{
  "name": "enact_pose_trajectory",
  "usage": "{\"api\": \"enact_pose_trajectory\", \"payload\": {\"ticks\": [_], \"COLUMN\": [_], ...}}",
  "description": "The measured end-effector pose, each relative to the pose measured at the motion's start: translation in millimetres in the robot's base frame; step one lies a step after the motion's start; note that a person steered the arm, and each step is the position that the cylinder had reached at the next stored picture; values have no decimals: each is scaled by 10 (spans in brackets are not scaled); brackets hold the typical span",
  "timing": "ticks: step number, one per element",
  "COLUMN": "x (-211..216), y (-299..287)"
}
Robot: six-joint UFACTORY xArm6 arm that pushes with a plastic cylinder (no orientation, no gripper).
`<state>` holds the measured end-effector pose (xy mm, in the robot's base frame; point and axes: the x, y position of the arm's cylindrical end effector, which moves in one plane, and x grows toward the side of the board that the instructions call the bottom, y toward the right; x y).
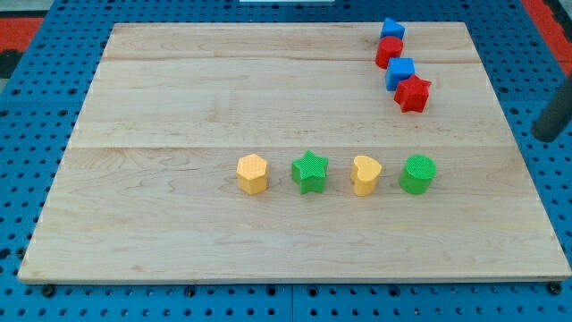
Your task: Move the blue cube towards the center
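The blue cube (400,72) sits near the top right of the wooden board (179,107). It lies in a slanted line of touching blocks: a second blue block (391,29) at the top, a red block (389,51) below it, then the cube, then a red star (412,93). My tip (544,136) is the lower end of a dark rod at the view's right edge. It is off the board, well to the right of the cube and a little lower, touching no block.
A row of blocks lies across the board's lower middle: a yellow hexagon (253,173), a green star (310,172), a yellow heart (365,174) and a green cylinder (417,173). A blue pegboard surrounds the board.
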<state>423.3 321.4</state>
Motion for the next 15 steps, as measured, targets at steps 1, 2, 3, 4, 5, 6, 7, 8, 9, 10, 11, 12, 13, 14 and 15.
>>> {"api": "enact_pose_trajectory", "payload": {"ticks": [1,2,3,4,5,6,7,8,9,10,11,12,13,14,15], "x": [-262,-546,-920,-1106,-1203,-1203,-1201,-1201,-1156,-1176,-1188,-1191,-1224,-1215,-1300], "y": [-85,-76,239,210,178,54,-240,-844,-1229,-1477,-1763,-2051,-2397,-2519,-2598]}}
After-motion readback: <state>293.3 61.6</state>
